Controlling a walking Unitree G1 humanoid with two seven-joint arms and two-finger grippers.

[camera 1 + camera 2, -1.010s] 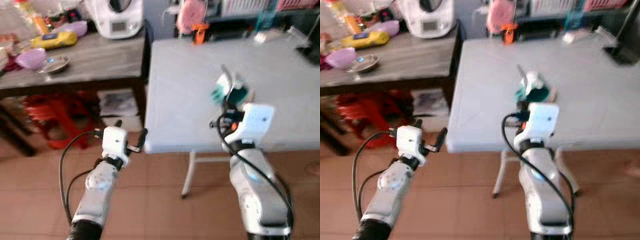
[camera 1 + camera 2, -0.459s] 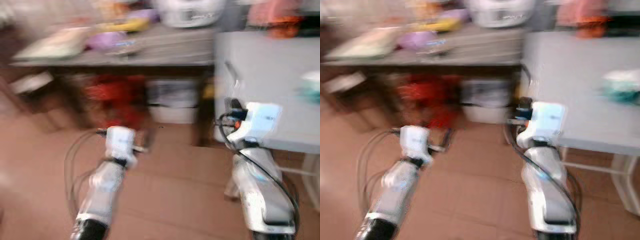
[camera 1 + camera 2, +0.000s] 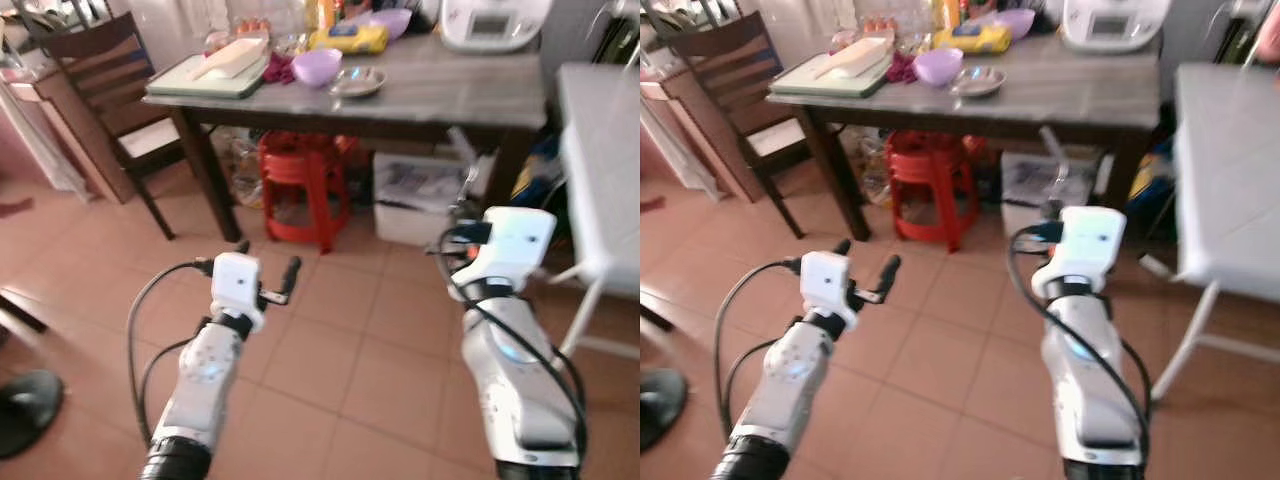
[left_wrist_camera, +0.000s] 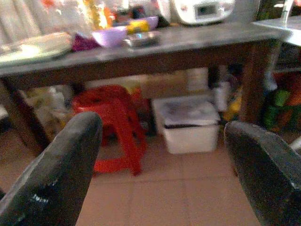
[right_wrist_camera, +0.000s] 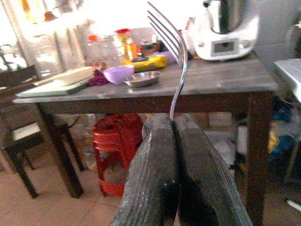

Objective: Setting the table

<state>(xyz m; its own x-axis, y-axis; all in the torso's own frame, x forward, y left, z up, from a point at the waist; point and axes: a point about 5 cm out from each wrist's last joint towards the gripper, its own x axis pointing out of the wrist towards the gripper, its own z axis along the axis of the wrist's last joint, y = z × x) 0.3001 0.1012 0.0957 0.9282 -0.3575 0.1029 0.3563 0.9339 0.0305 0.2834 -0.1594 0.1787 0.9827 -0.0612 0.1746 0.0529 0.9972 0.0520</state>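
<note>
At lower right of the frame, the right end effector (image 5: pixel 175 136) pinches a fork (image 5: pixel 175 56) upright, best carried level, while the left end effector (image 4: pixel 162 160) gapes empty.

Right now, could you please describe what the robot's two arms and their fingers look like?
Both arms are silver metal tubes with rounded joints. Each ends in a white boxy wrist housing, and a black cable loops from the housing back along the forearm. The left gripper has two long black fingers with blunt, rounded tips. The right gripper has matching black fingers with a finely ribbed surface. A small orange-red part sits beside its housing.
</note>
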